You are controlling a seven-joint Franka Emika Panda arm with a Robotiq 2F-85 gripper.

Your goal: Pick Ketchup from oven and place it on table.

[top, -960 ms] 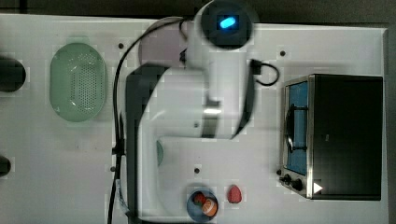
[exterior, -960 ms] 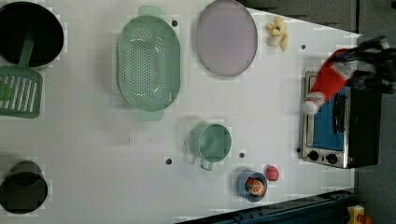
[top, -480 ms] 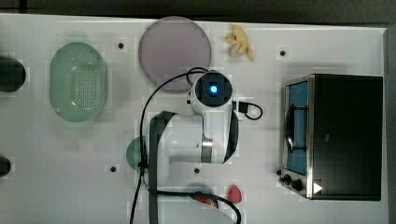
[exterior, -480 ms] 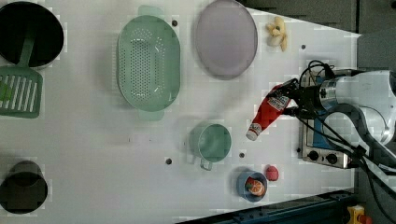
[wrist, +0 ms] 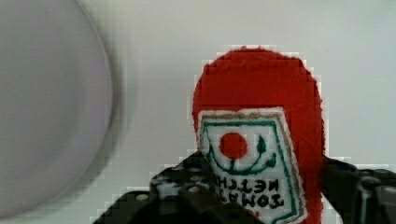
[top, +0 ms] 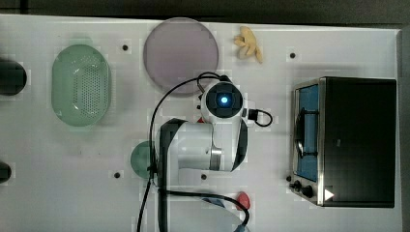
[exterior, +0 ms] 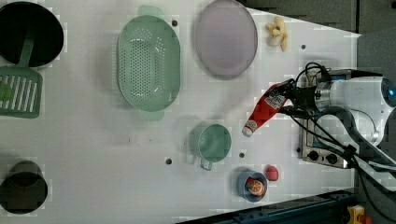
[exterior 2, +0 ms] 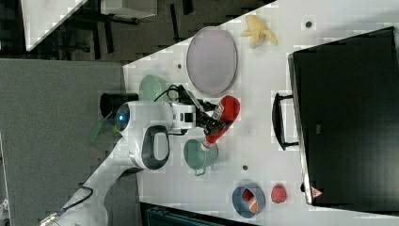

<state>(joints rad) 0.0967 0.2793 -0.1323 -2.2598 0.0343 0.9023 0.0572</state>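
Ketchup (exterior: 264, 108) clamped in tool (exterior: 288, 100)

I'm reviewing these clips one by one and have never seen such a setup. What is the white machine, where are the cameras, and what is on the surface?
The white machine is a single robot arm. Its gripper is shut on the Ketchup, a red bottle hanging tilted, cap down, over the table.

Three cameras look at the scene from off the arm; the fourth sits on the wrist and sees the bottle's label up close.

On the white table stand the oven, a green colander, a round plate, a green cup, a banana, a small blue bowl and a red strawberry piece.
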